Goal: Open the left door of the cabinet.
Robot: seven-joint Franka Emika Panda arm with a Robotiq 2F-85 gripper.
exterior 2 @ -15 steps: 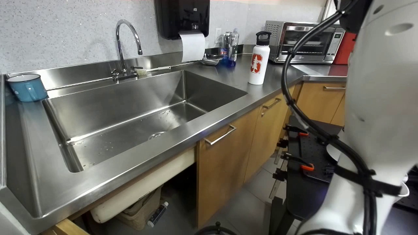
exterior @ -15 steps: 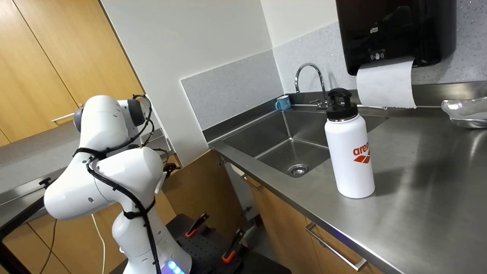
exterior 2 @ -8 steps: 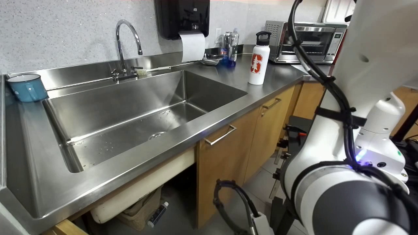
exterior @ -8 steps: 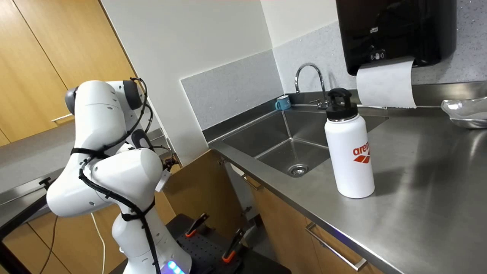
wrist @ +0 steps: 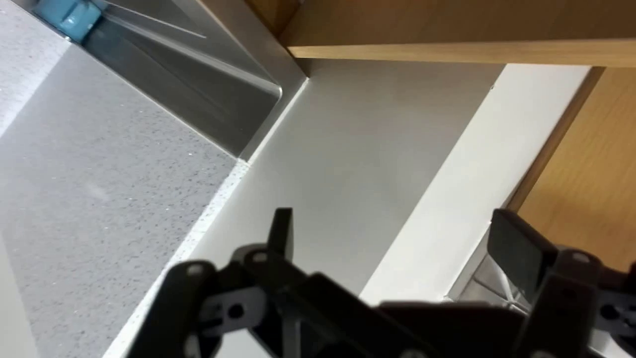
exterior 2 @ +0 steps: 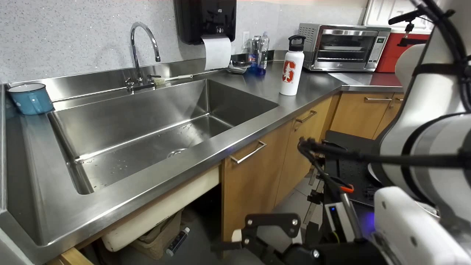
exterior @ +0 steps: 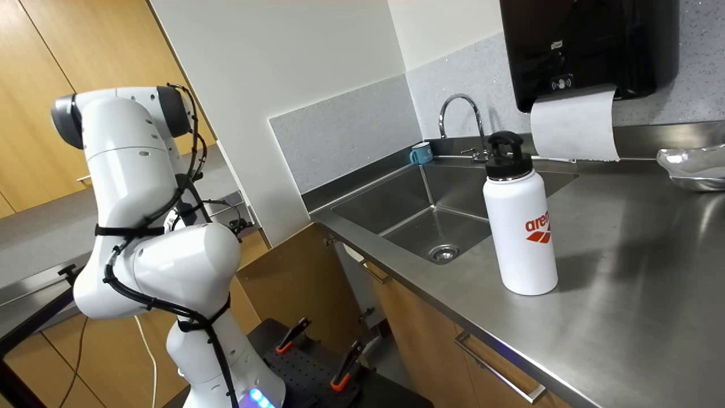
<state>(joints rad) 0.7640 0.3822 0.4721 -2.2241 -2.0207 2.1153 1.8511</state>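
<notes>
Standing open, the flat honey-brown wooden left door (exterior: 306,277) is filling the frame's lower middle in an exterior view, hinged to the low honey-brown wooden cabinet (exterior: 419,334). Low in the wrist view, the black gripper (wrist: 397,233) is gaping, its fingers (wrist: 283,233) well apart. Right of centre in an exterior view, a black-lidded white bottle (exterior: 518,238) is showing red letters, “aren”, and in an exterior view, a red S (exterior 2: 289,71).

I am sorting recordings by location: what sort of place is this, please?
Probably a shared kitchenette, perhaps at a workplace: the stainless steel sink, wall-mounted paper towel dispenser and countertop toaster oven suggest it.
</notes>
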